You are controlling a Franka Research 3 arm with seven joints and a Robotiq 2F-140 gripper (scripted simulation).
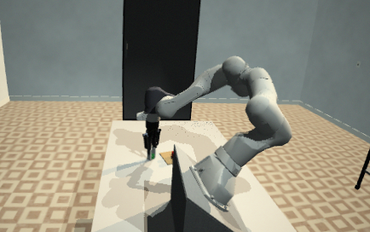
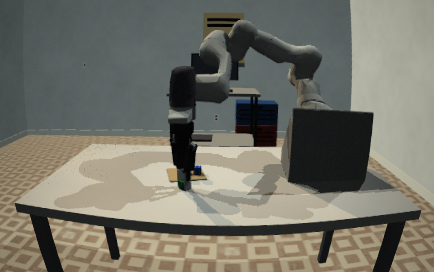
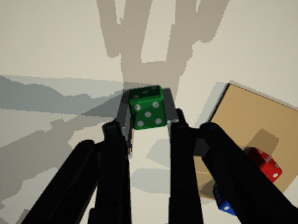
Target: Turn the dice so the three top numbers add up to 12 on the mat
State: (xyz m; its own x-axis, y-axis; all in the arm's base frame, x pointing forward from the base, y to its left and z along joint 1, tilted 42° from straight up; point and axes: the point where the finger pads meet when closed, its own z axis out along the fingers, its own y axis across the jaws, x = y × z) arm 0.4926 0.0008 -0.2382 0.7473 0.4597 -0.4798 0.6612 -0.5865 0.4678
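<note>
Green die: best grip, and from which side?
From straight above, fingers on two opposite vertical side faces. The green die lies flat on the table, off the mat, with free space either side. The gripper straddles it this way now, pads closing on those faces.

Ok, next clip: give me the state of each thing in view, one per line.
tool: closing around the green die, fingers at its sides.
green die: off the mat, on the table, between the fingers.
red die: on the mat, untouched.
blue die: at the mat's edge, mostly hidden.
mat: flat on the table.
</note>
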